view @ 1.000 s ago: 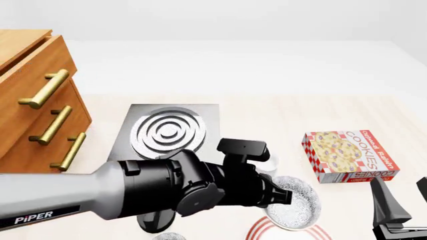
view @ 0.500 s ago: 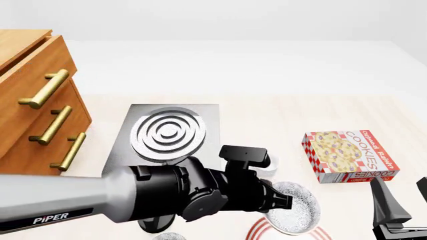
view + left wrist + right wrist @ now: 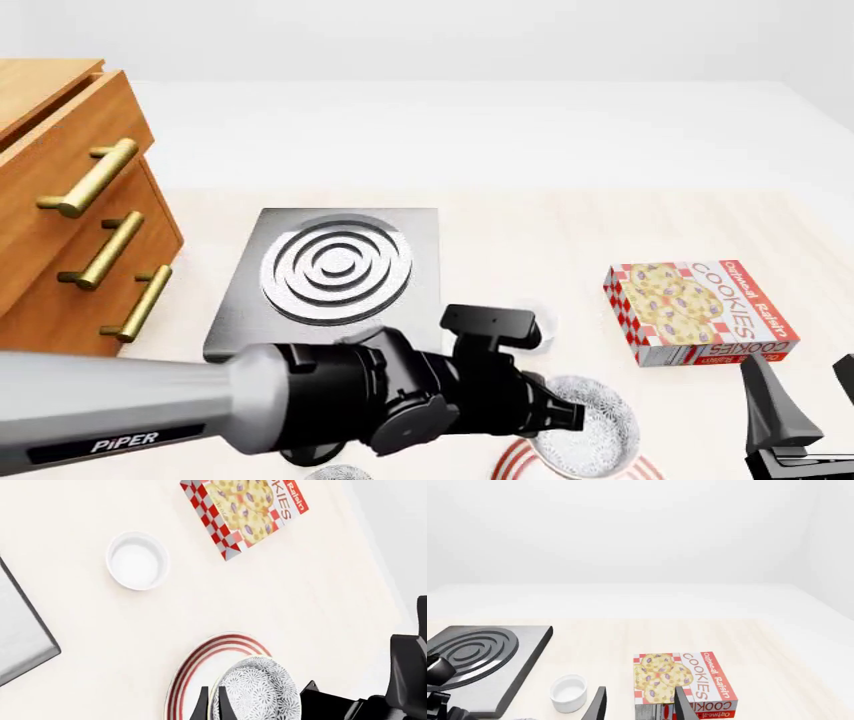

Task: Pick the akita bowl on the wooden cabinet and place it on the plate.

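The speckled black-and-white akita bowl [image 3: 594, 428] hangs low over the plate [image 3: 514, 462], the white one with red rings, at the table's near edge. My left gripper [image 3: 566, 408] is shut on the bowl's rim. In the left wrist view the two fingers [image 3: 202, 706] pinch the rim of the akita bowl [image 3: 260, 692], which lies over the plate [image 3: 190, 672]. Whether the bowl touches the plate I cannot tell. The wooden cabinet [image 3: 60, 210] stands at the far left. My right gripper [image 3: 807, 405] rests open at the near right corner, and its fingers [image 3: 597, 705] hold nothing.
A grey stove [image 3: 334, 265] with silver rings lies beside the cabinet. The small white cup [image 3: 137, 560] stands between the stove and the cookie box [image 3: 701, 312]. My left arm covers most of the cup in the front view.
The left arm has sunk lower and a little toward me with the bowl, bringing the bowl down over the plate. The right arm has not moved.
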